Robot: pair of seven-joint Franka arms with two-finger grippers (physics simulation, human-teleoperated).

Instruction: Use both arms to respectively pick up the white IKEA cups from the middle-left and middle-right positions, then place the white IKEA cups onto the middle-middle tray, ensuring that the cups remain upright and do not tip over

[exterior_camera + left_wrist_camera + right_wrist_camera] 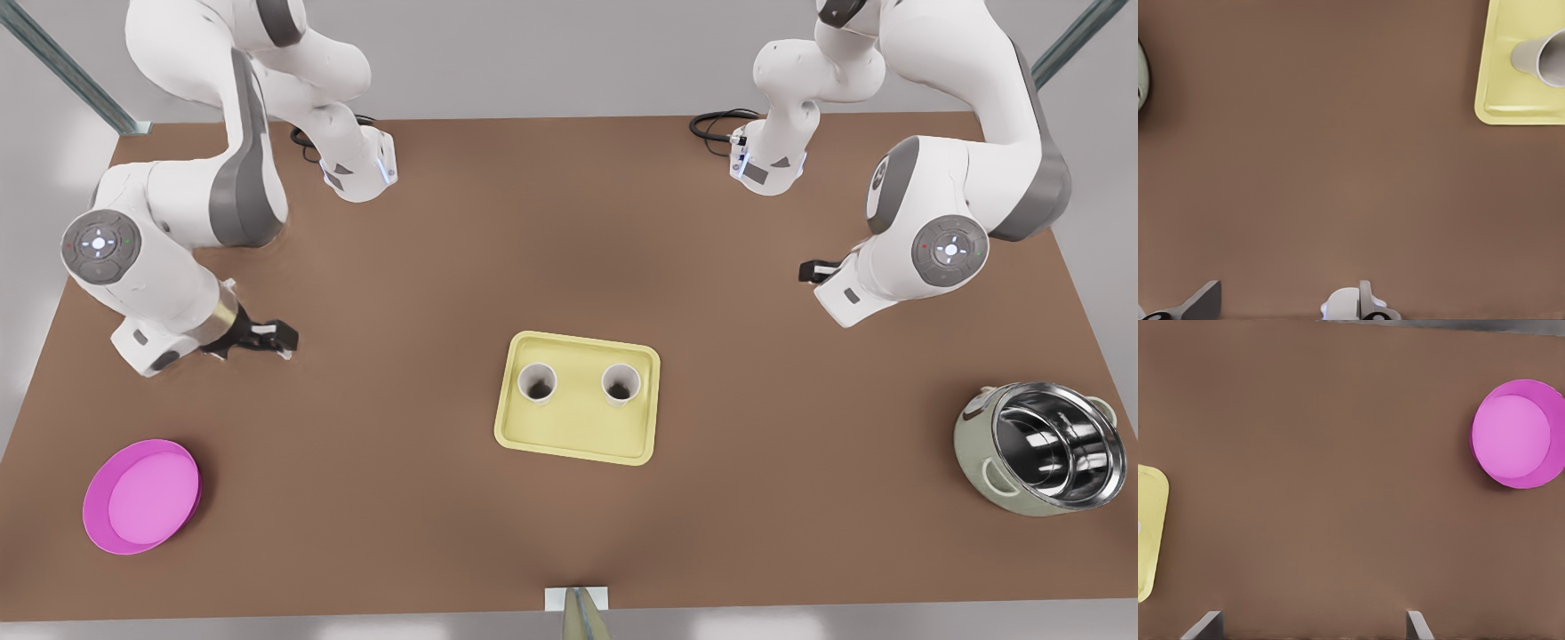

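Both open and empty, the right gripper (260, 339) at the front view's left and the left gripper (816, 270) opposite flank the tray (578, 440) holding the upright white IKEA cups (538, 382), while the right wrist view adds a magenta plate (1518, 433).

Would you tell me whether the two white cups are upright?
Upright: both white cups stand on the tray, round open mouths facing up, neither tipped.
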